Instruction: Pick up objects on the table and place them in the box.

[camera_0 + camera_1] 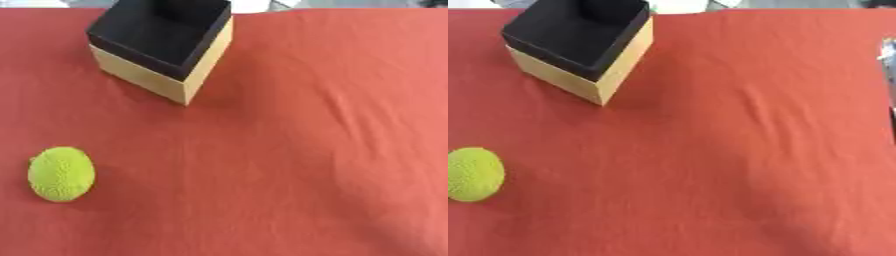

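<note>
Robot hand status first: neither one shows in either view, so I can't tell whether they're open, closed or holding anything. What is in view is a yellow-green ball (pixel 61 173) with a bumpy surface, sitting alone near the left edge of the red-covered worktop (pixel 306 150), on the near side. The box (pixel 162 50), tan outside and black inside, sits at the far left, turned corner-on, well apart from the ball. Something dark stands in it at the back, can't make out what. My guess is the ball is the next pick, and the left side looks like the natural reach. Since it's round it'll probably roll if nudged, so I'd come down from above and wrap the fingers around it rather than poke from one side, then carry it over the near rim.
</note>
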Robot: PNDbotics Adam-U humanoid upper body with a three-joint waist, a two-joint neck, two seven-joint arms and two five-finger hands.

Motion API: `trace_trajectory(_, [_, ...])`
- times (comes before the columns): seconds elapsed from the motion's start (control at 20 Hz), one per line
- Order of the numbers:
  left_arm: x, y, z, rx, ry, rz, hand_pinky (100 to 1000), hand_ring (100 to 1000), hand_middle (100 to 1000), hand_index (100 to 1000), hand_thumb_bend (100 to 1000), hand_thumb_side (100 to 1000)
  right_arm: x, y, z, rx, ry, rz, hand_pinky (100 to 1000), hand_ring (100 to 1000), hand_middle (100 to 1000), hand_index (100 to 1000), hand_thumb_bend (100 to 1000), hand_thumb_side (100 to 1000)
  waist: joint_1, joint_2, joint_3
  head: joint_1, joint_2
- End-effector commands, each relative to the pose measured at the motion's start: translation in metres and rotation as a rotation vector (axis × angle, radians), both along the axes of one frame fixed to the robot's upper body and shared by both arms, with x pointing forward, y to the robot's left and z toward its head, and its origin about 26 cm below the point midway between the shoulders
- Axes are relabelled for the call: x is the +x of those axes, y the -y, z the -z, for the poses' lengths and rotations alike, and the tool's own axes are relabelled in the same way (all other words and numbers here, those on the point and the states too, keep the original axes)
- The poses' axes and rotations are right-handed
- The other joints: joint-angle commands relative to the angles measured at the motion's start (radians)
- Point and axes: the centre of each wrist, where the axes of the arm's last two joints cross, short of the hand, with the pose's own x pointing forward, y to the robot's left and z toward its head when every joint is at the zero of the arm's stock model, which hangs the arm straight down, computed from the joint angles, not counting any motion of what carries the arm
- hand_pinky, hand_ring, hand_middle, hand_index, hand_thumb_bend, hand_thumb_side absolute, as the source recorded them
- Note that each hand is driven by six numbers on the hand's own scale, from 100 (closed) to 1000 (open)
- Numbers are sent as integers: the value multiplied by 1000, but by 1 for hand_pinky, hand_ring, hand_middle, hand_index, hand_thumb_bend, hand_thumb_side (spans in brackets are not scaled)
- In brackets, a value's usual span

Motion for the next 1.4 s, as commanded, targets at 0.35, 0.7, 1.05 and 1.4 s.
trace_trajectory(0.35, [6,19,-20,161,-174,72,941,870,870,963,443,683,-5,-2,-10,-29,31,-8,756,792,610,755,100,651,5,-24,-8,2,2])
trace_trajectory(0.7, [11,31,-27,200,-264,89,960,888,888,953,485,595,-5,-3,-10,-27,29,-15,755,792,610,755,100,655,6,-25,-14,12,4])
trace_trajectory(1.05, [16,45,-31,222,-378,161,974,904,900,953,477,467,-4,-3,-9,-25,26,-20,755,793,610,754,100,656,9,-25,-18,21,5])
trace_trajectory(1.4, [16,48,-24,349,-509,179,974,910,893,953,504,302,-4,-3,-8,-25,27,-21,755,793,610,754,100,655,16,-26,-22,25,4])
